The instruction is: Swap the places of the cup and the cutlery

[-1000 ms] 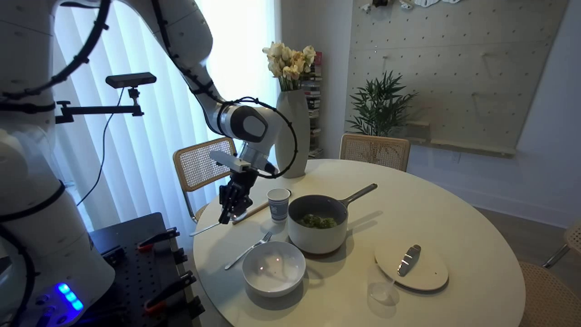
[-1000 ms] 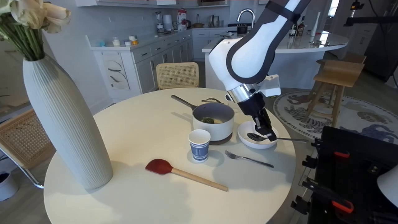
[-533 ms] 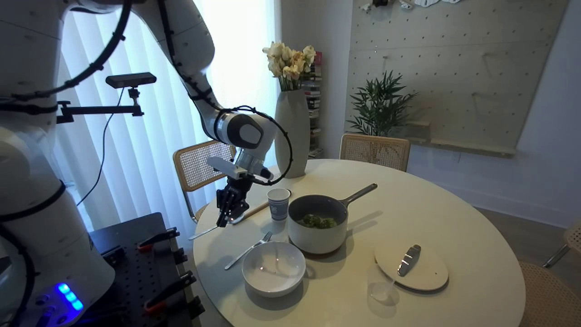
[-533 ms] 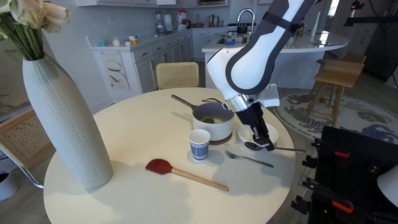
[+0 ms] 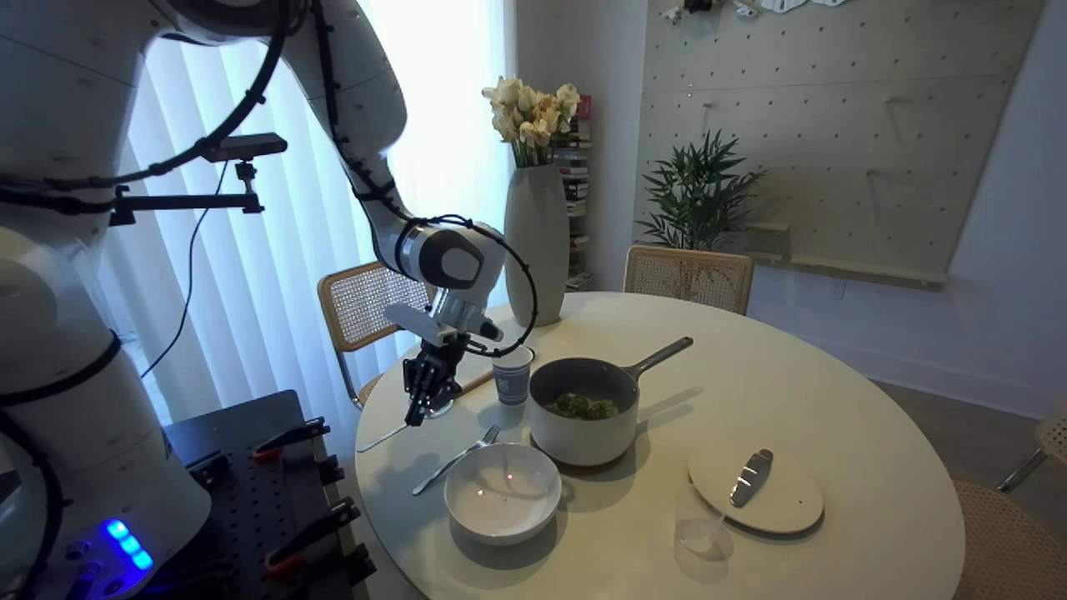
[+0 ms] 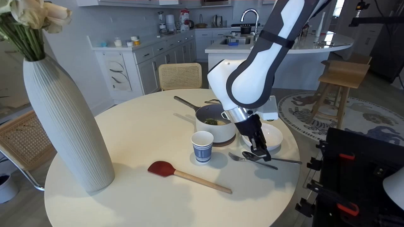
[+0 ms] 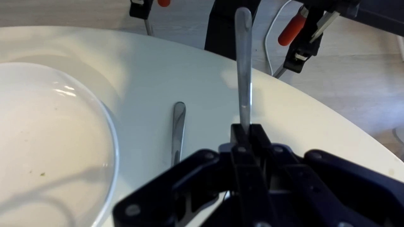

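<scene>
Lowered the gripper (image 6: 264, 156) and the spoon (image 6: 250, 155) down the frame in an exterior view since the earlier pictures, out from in front of the white bowl (image 6: 274, 135). Left the bowl, the cup (image 6: 202, 147) and the fork (image 7: 178, 130) unmoved. Kept the gripper clamped on the spoon, partway along, with the handle toward the top of the wrist view, above the pale table (image 7: 205, 82). Saw the spoon's head across the fork in an exterior view; could not tell contact from a gap there. Saw the fork on the table, left of the spoon in the wrist view, partly hidden by the gripper, and the bowl farther over, cut off by the left edge. Found the cup, white with blue bands, upright near the middle of the frame in an exterior view, left of the fork's tines, apart from them and near the pot (image 6: 217, 134). Noted something green (image 5: 586, 407) inside the pot, and a red spatula (image 6: 189, 177) below the cup in the frame. Spotted a silver utensil (image 5: 752, 477) on a pale plate (image 5: 788, 493) in the lower right of an exterior view. Made out a tall white vase (image 6: 68, 123) at the left of an exterior view and, beyond the table, a cane-backed chair (image 6: 180, 76) toward the top centre.
</scene>
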